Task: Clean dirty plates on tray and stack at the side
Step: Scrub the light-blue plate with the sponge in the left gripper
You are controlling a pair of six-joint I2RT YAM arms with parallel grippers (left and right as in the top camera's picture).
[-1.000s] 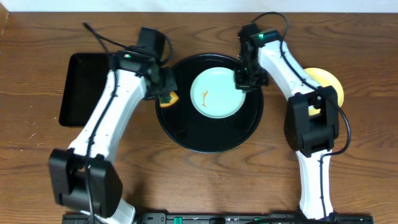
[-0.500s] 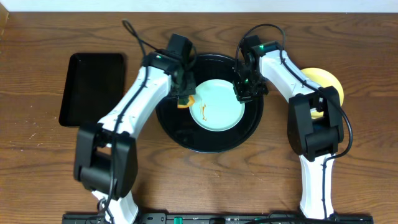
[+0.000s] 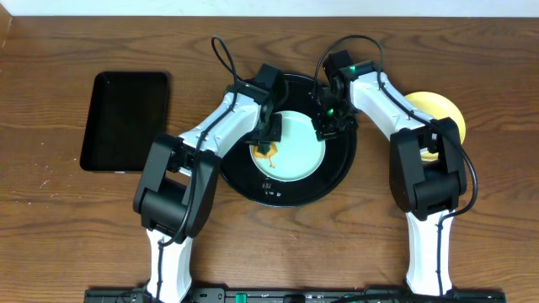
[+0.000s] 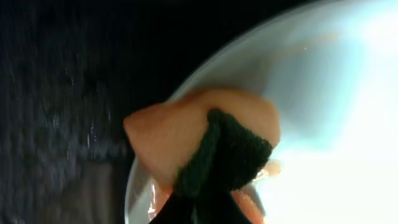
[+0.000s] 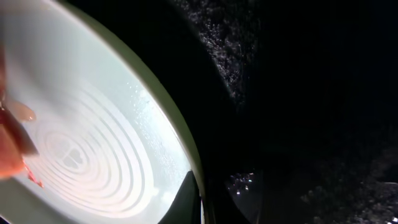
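A pale blue-green plate [image 3: 296, 147] lies in the round black tray [image 3: 282, 192]. My left gripper [image 3: 267, 143] is shut on an orange sponge with a dark green scrub side [image 3: 266, 152] and presses it on the plate's left part, over the sauce. In the left wrist view the sponge [image 4: 186, 140] rests on the plate [image 4: 336, 93]. My right gripper [image 3: 326, 126] is shut on the plate's right rim; the right wrist view shows a finger [image 5: 194, 196] over the rim of the plate [image 5: 81, 124]. A pale yellow plate [image 3: 445, 109] lies on the table at the right.
A rectangular black tray [image 3: 126, 122] lies at the far left. The right arm partly covers the yellow plate. The wooden table [image 3: 67, 227] surrounds the round tray, whose black floor also shows in the right wrist view [image 5: 298, 93].
My left gripper has carried the sponge right, from the round tray's left rim onto the blue-green plate. My right gripper has stayed at the plate's right rim.
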